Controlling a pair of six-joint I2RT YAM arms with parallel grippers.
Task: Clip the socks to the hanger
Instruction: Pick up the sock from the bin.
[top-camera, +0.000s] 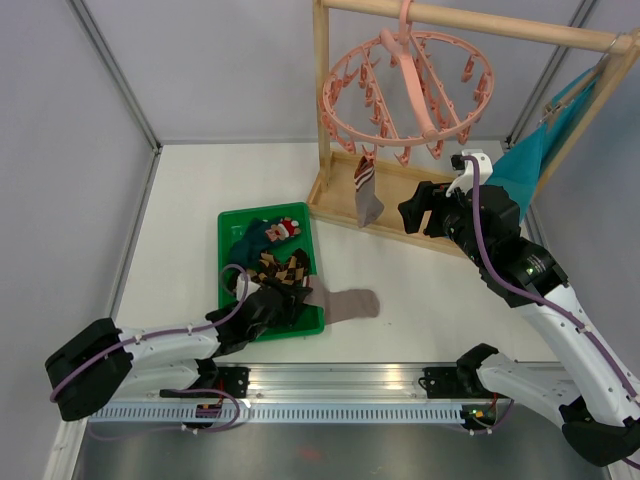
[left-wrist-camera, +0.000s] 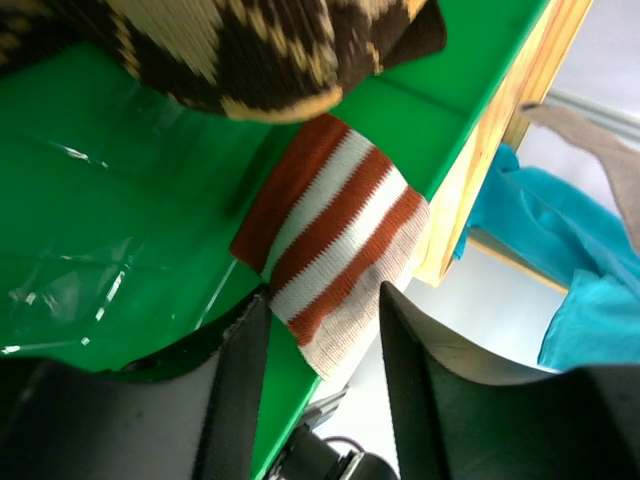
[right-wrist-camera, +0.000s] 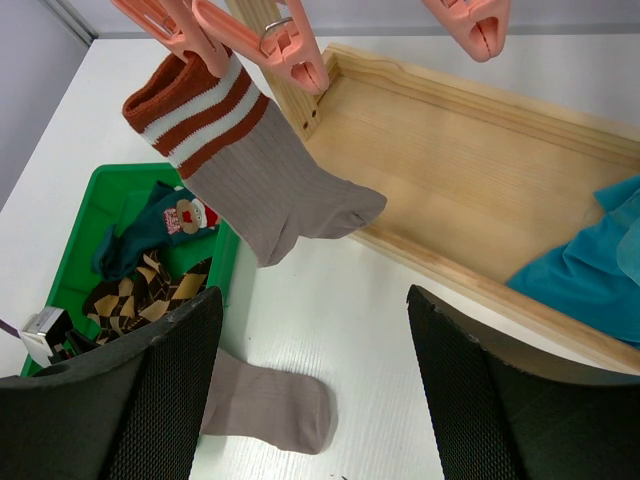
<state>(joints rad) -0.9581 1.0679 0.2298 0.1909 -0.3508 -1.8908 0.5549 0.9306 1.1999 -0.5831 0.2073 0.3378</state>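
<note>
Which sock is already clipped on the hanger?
The grey-brown sock with the red-and-white cuff, dangling from a pink peg; its twin lies half out of the green tray.

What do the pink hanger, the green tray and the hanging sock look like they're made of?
Pink hanger: moulded plastic, smooth, slightly glossy.
Green tray: probably plastic too, shiny, with glare on its floor.
Hanging sock: knitted fabric, with visible ribs and stitches; the fibre cannot be told.
</note>
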